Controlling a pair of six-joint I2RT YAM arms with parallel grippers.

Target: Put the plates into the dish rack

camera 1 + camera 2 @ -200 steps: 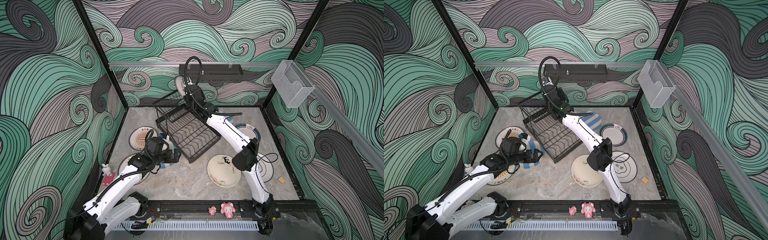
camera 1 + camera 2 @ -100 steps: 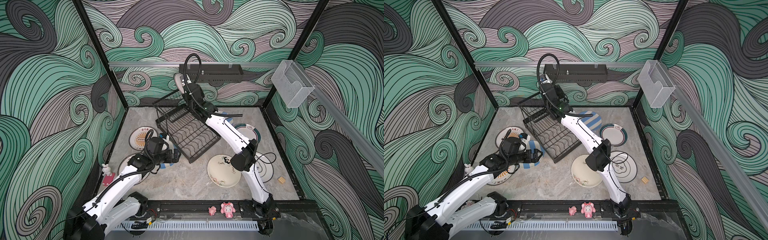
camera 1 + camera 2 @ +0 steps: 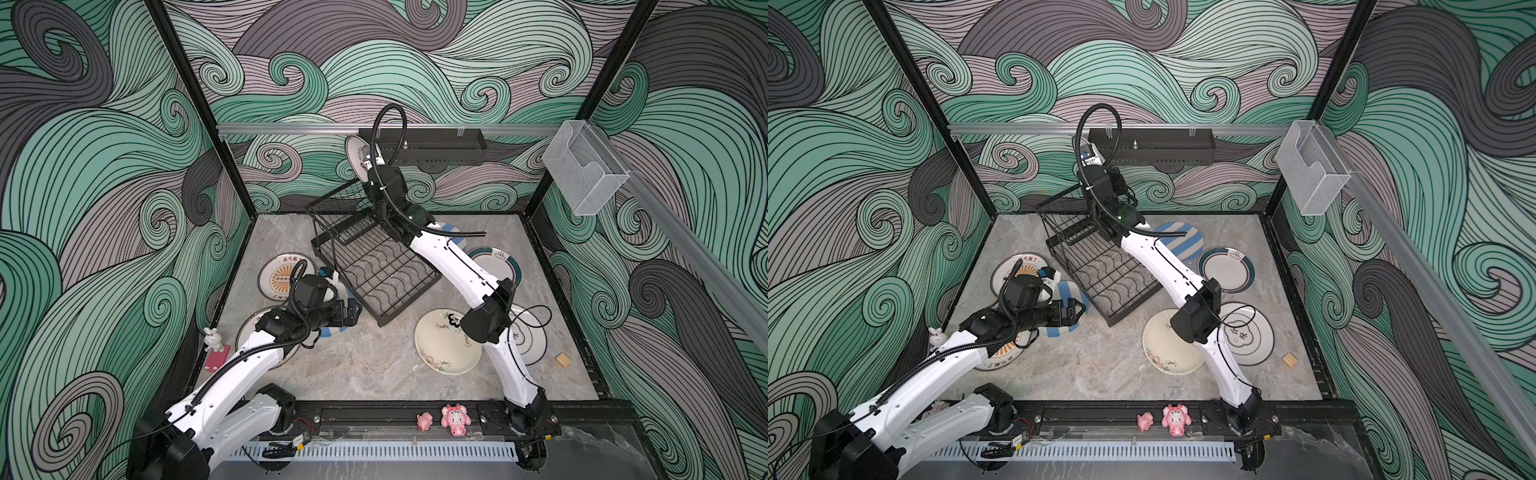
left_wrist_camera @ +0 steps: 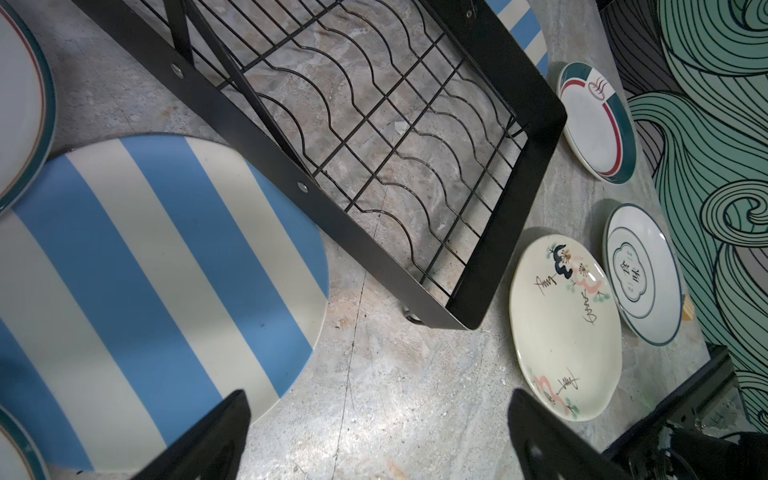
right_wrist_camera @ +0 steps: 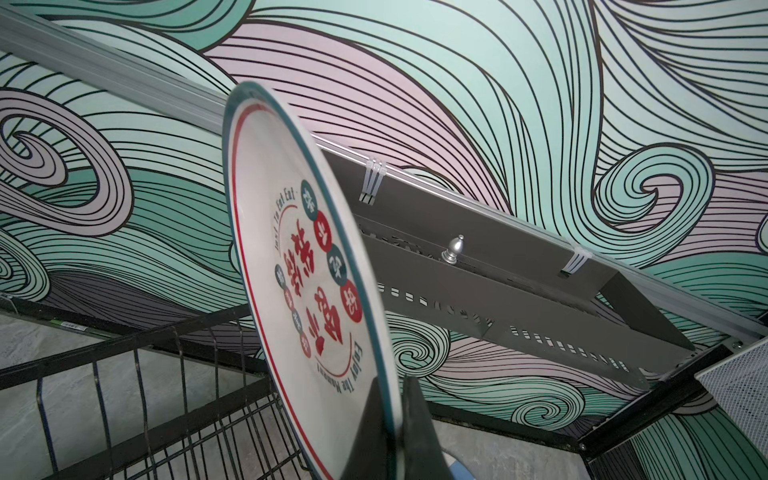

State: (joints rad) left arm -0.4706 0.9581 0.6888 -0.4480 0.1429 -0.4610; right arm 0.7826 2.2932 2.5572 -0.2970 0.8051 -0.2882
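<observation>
My right gripper (image 5: 399, 378) (image 3: 366, 165) is shut on the rim of a red-lettered, teal-edged plate (image 5: 299, 266) (image 3: 356, 153). It holds the plate on edge above the raised basket (image 5: 137, 374) of the black wire dish rack (image 3: 409, 302) (image 3: 1133, 305). My left gripper (image 4: 378, 401) (image 3: 353, 311) hangs open and empty over the table, beside a blue-striped plate (image 4: 145, 270) (image 3: 1065, 291). Flat on the table lie an orange-sunburst plate (image 3: 282, 276), a cream plate with drawings (image 3: 440, 345) (image 4: 565, 328), a black-ringed plate (image 3: 528, 336) and a teal-rimmed plate (image 3: 494, 266).
A black perforated shelf (image 3: 436, 145) hangs on the back wall just behind the held plate. A white mesh box (image 3: 582, 170) sticks out from the right wall. A second striped plate (image 3: 1183, 241) lies under the right arm. A wooden block (image 3: 563, 359) and a bunny figure (image 3: 212, 338) sit near the side walls.
The right gripper has lifted the plate a little higher above the rack's upper basket. The left arm has stayed where it was.
</observation>
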